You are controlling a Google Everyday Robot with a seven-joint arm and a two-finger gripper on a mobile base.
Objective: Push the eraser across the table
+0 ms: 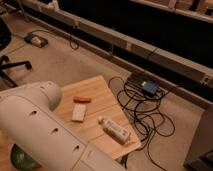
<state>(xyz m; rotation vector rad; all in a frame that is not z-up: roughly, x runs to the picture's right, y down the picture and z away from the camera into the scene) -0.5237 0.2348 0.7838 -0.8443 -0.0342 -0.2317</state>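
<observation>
The light wooden table (107, 87) with a plank-striped top stands in the middle of the camera view. A small pale rectangular eraser (79, 112) lies flat near the table's centre. A thin orange-red item (82, 99) lies just behind it, apart from it. A white bottle (114, 129) lies on its side near the table's front right corner. My gripper is out of view. Only a large white arm segment (42, 127) shows, filling the lower left and hiding the table's left part.
A tangle of black cables (145, 107) and a blue box (149, 87) lie on the carpet right of the table. An office chair base (11, 67) stands at far left. A green object (20, 157) sits at bottom left. A long low rail (130, 45) runs along the back.
</observation>
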